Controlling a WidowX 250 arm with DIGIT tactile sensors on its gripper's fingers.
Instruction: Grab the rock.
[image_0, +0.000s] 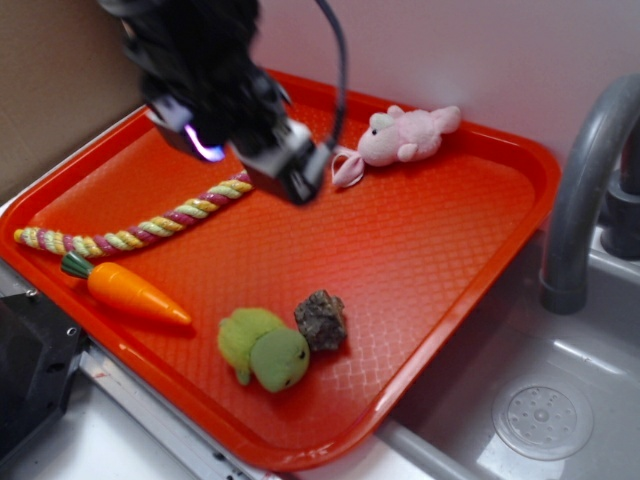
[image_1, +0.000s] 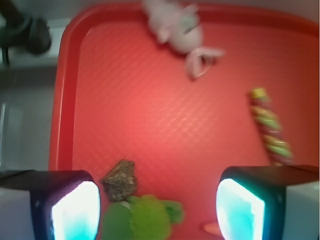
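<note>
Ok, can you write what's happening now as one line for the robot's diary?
claw: open, up in the air, empty | rock: on red tray, touching green plush toy | grab: not yet done

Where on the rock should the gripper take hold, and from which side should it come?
Grip the rock across its lumpy middle, coming from above. It is small and lies flat on the orange tray, so its sides are low. The green plush toy touches one side, so I would place the fingers on the two free sides. The gripper is open and not yet around it.
</note>
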